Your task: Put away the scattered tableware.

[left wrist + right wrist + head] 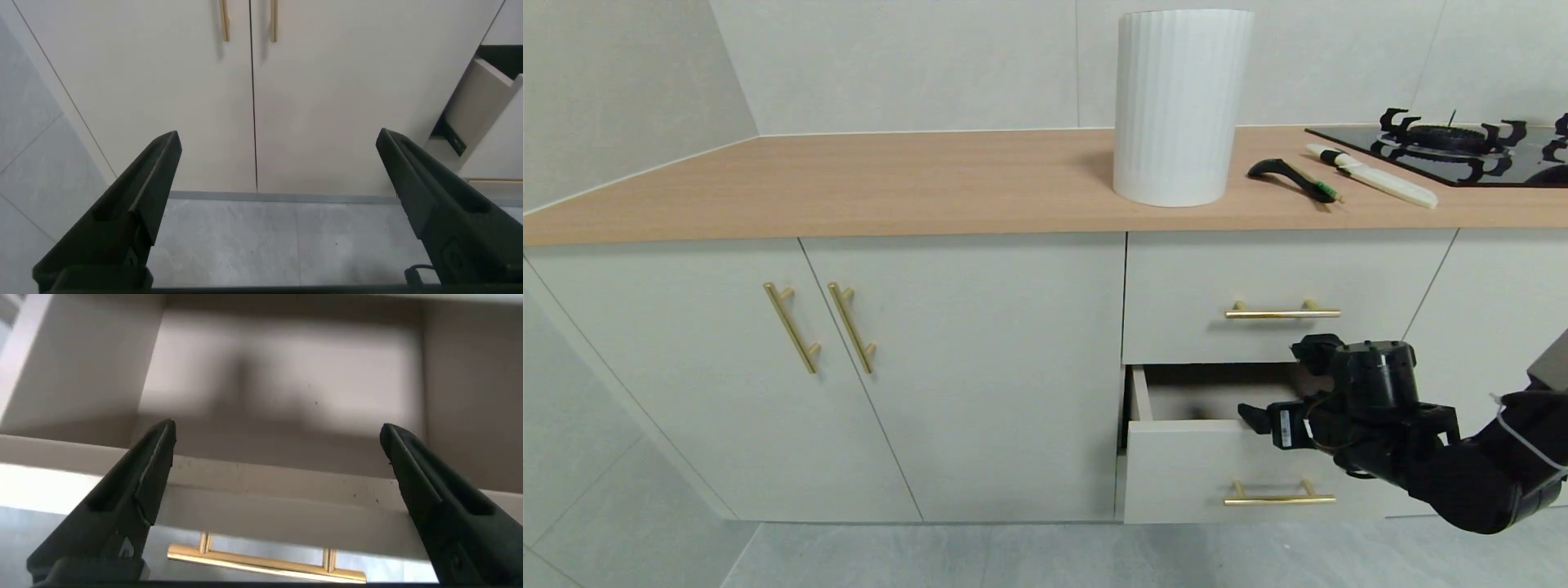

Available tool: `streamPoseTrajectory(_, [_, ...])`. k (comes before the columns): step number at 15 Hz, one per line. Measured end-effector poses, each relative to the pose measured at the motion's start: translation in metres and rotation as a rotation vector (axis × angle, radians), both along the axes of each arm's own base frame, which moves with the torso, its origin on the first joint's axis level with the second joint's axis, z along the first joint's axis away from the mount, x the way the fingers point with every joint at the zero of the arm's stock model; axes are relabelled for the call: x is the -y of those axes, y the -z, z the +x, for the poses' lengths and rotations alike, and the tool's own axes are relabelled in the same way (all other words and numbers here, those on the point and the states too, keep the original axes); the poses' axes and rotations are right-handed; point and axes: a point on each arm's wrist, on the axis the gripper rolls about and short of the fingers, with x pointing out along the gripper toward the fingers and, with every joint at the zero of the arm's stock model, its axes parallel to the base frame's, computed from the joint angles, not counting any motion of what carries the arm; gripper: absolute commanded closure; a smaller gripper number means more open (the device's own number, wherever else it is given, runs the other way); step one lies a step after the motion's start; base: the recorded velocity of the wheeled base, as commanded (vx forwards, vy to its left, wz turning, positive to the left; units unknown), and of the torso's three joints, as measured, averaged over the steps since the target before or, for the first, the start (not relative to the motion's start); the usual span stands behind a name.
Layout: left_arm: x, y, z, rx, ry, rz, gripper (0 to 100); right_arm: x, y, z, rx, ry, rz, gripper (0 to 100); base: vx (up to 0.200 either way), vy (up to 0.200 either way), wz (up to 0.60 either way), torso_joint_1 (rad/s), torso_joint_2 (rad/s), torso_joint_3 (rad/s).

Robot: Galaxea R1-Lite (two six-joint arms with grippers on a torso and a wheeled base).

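Observation:
Two pieces of tableware lie on the wooden counter (pixel 890 180) beside the stove: a black-handled utensil with a green tip (pixel 1292 178) and a white knife with a black band (pixel 1374 176). Below them the lower drawer (pixel 1188 461) is pulled out, and its inside (pixel 286 384) looks bare. My right gripper (pixel 1286 384) hangs open just above the drawer's front edge, fingers (pixel 147 474) spread wide with nothing between them. My left gripper (pixel 278 143) is open too, low down and facing the closed cabinet doors (pixel 253 82).
A tall white ribbed cylinder (pixel 1180 106) stands on the counter left of the tableware. A black gas hob (pixel 1454 147) fills the right end. The upper drawer (pixel 1282 298) is closed. Gold bar handles (pixel 1278 496) stick out from the fronts. Grey tiled floor (pixel 270 245) lies below.

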Motion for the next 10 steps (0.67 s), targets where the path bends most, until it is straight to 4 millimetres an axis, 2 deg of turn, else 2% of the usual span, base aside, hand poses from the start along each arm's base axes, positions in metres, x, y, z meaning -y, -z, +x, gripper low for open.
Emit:
streamPoseTrajectory(4, [0.0, 0.0, 0.0, 0.0, 0.0, 0.0, 0, 0.005, -0.016, -0.022, -0.139, -0.055, -0.048, 0, 0.0, 0.0, 0.0, 0.0, 0.0, 0.0])
streamPoseTrajectory(10, [0.0, 0.0, 0.0, 0.0, 0.0, 0.0, 0, 0.004, -0.037, -0.049, -0.219, -0.152, -0.14, 0, 0.0, 0.0, 0.0, 0.0, 0.0, 0.0])
